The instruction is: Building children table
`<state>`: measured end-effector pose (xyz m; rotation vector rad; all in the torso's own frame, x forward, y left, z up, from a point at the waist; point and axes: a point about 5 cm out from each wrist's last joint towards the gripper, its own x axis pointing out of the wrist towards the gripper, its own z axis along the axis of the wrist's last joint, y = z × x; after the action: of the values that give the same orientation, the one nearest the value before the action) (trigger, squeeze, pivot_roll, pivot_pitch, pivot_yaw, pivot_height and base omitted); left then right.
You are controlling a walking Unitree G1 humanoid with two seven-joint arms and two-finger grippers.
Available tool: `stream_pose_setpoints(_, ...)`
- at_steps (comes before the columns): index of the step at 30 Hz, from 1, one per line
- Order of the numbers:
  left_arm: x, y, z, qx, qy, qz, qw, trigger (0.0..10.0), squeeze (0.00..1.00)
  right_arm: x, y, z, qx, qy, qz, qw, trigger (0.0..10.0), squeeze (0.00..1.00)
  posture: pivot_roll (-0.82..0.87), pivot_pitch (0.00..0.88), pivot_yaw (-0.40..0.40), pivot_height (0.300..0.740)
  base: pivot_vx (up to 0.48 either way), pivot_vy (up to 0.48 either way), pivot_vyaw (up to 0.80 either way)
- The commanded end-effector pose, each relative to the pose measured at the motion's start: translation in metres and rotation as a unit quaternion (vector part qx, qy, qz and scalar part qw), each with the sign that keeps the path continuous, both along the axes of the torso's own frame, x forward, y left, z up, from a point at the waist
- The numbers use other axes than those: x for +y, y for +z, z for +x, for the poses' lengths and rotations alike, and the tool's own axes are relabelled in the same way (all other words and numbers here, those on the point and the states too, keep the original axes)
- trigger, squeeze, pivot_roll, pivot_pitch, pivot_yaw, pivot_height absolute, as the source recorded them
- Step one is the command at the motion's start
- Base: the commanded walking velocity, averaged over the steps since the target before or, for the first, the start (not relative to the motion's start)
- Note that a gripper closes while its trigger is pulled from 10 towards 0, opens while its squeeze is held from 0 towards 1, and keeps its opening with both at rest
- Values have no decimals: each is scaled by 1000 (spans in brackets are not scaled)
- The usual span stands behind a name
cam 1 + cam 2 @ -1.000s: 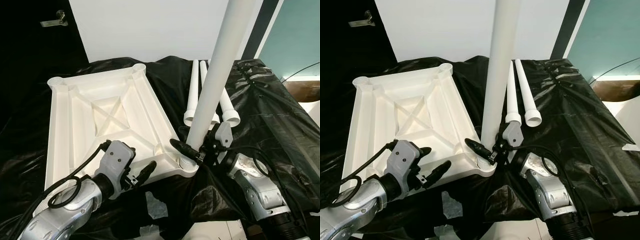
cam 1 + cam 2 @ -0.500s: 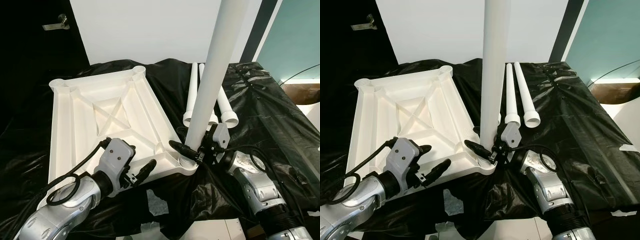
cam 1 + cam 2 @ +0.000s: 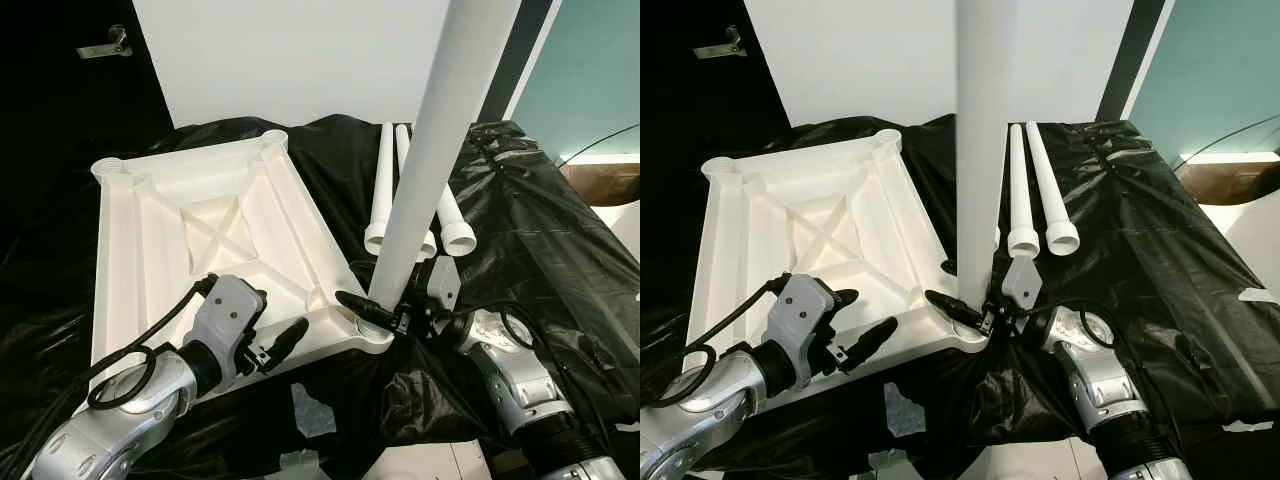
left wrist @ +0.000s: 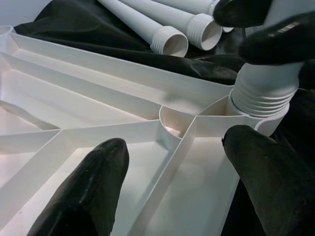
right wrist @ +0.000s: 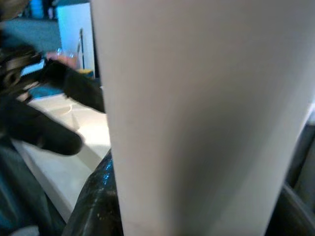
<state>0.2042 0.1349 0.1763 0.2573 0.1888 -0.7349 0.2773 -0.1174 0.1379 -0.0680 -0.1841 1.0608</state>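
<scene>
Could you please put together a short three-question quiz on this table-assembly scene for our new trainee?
1. True or false: the table top lies upside down, ribs up.
2. How many spare legs lie on the black sheet?
3. The right gripper holds the upright leg at: A the near right corner socket; B the far left socket; C the centre.

Key: 1 true; 2 three; 3 A.
</scene>
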Motion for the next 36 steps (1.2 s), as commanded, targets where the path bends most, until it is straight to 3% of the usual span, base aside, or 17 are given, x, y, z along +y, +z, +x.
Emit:
stream_pose_setpoints(1,-3,0,-4,17,-50,4,999,10000,0,-13,-46,-7,130,-26,-39,990,10000,0,170,86,6,740,0,0,0)
stream_pose_setpoints(7,-4,1,-3,14,-53,4,998,10000,0,-12,-43,-4,164,-2,-54,985,10000,0,168,78,3,740,0,0,0)
stream_pose_setpoints(14,-5,1,-4,13,-52,3,999,10000,0,-15,-43,-4,146,-24,-59,987,10000,0,171,74,-8,740,0,0,0)
stream_pose_setpoints(17,-5,2,-5,11,-50,2,999,10000,0,-16,-38,4,127,-116,-29,985,10000,0,178,72,-15,740,0,0,0)
stream_pose_setpoints(19,-4,2,-5,11,-50,2,999,10000,0,-16,-36,5,120,-137,-20,983,10000,0,178,72,-15,740,0,0,0)
stream_pose_setpoints(20,-5,2,-5,10,-50,2,999,10000,0,-13,-31,7,107,-182,2,978,10000,0,180,71,-16,740,0,0,0)
stream_pose_setpoints(22,-5,2,-5,10,-49,2,999,10000,0,-9,-29,6,102,-211,16,972,10000,0,184,71,-16,740,0,0,0)
stream_pose_setpoints(25,-5,2,-6,11,-50,2,999,10000,0,1,-25,3,98,-241,35,965,10000,0,183,71,-13,740,0,0,0)
stream_pose_setpoints(30,-5,2,-6,12,-52,3,999,10000,0,7,-22,0,98,-227,47,968,10000,0,180,65,-6,740,0,0,0)
stream_pose_setpoints(31,-5,2,-5,12,-53,4,999,10000,0,7,-22,0,99,-222,49,969,10000,675,177,62,-3,740,0,0,0)
stream_pose_setpoints(32,-5,2,-5,11,-54,5,998,10000,0,6,-21,1,96,-218,51,970,10000,1000,177,62,-3,740,0,0,0)
stream_pose_setpoints(36,-7,2,-4,11,-57,5,998,10000,0,-1,-13,3,88,-196,68,974,10000,1000,172,61,-2,740,0,0,0)
